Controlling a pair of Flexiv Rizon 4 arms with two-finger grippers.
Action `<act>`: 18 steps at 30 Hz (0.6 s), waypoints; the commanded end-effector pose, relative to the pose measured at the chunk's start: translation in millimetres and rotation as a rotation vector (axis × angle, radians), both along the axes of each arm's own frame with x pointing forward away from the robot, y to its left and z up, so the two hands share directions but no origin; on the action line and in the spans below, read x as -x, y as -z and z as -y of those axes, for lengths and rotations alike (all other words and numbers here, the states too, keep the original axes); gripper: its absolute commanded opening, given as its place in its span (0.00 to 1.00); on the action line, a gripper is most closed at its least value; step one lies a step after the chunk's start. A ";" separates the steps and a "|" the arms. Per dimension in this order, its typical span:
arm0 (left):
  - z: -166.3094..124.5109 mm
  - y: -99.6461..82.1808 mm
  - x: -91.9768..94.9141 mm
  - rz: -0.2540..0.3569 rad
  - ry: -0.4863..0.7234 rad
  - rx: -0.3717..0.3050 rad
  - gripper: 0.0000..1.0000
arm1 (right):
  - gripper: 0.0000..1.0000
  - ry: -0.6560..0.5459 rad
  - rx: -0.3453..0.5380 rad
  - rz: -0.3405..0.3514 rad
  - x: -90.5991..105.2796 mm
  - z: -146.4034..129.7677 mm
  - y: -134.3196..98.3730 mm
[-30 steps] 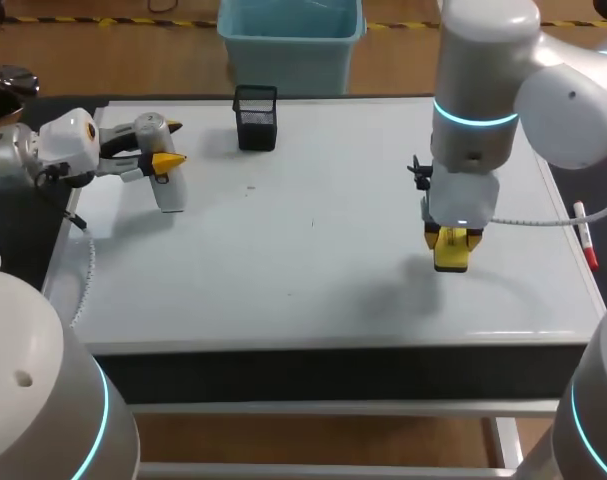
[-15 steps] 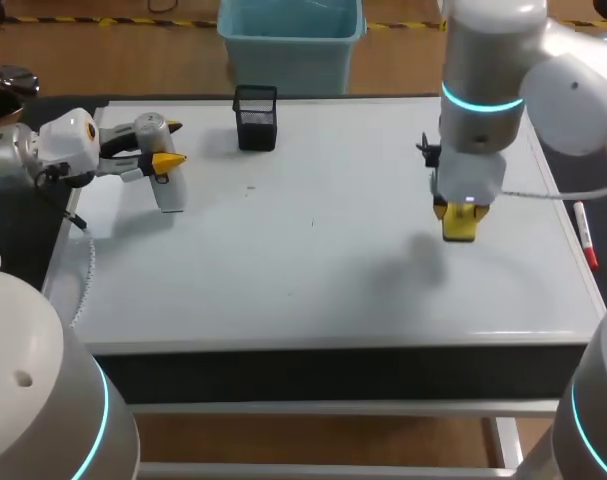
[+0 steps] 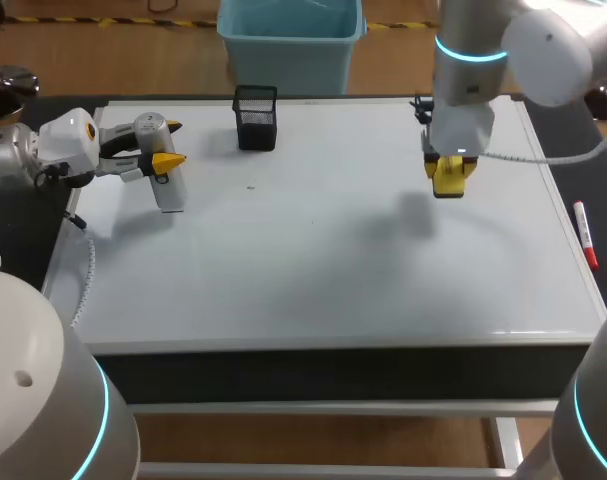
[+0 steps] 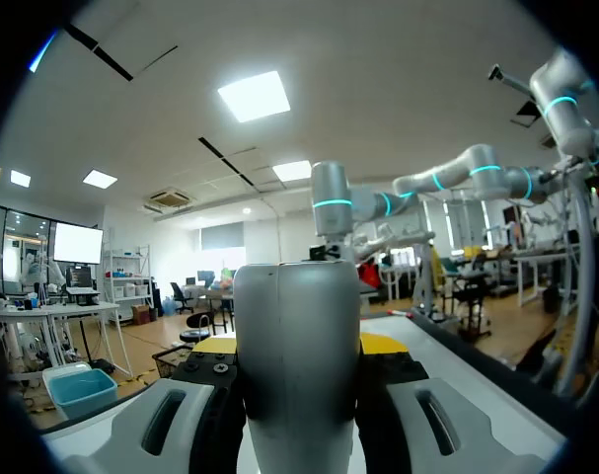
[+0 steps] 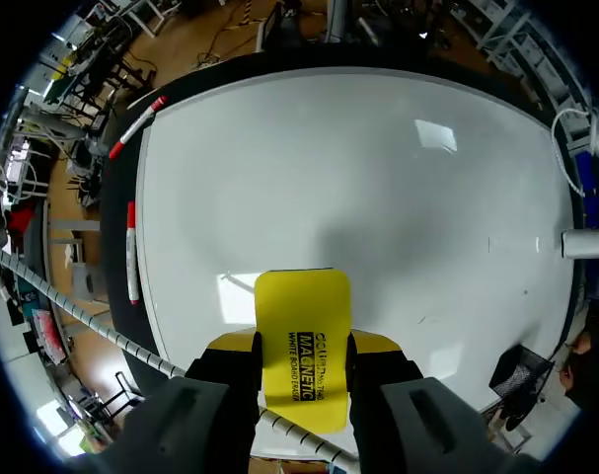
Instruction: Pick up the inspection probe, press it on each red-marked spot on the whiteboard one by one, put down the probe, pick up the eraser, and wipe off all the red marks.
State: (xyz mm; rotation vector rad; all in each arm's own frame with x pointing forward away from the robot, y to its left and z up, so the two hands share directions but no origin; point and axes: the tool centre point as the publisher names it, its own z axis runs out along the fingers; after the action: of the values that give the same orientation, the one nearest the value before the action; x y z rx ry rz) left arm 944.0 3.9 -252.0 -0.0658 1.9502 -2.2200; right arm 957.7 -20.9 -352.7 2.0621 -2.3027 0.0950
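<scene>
Now the right gripper [image 3: 451, 176], clamping the eraser [image 5: 301, 306], is farther across the whiteboard [image 3: 313, 260] than before. The left gripper [image 3: 171, 144] clasps the probe [image 3: 170, 192] near the black mesh holder [image 3: 255, 118]; its contents are unclear.

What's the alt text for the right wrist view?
Right gripper shut on a yellow eraser, held above the whiteboard. Beyond the board's edge lies a red marker; a black mesh holder stands at a far corner.
</scene>
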 end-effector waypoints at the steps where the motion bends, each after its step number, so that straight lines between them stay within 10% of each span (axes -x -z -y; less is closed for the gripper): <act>1: 0.2 -0.9 0.5 0.001 -0.001 0.000 0.00 | 0.00 -0.001 0.025 -0.096 -47.3 -11.1 5.0; 18: 0.2 -0.9 0.5 0.001 -0.001 0.000 0.00 | 0.00 -0.005 -0.002 -0.149 -116.5 -41.3 14.9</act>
State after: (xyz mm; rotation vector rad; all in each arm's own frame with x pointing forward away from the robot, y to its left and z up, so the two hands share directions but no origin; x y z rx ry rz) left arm 944.0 3.9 -252.0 -0.0657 1.9502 -2.2200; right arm 1054.0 15.2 -362.1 2.0650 -2.2715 0.0533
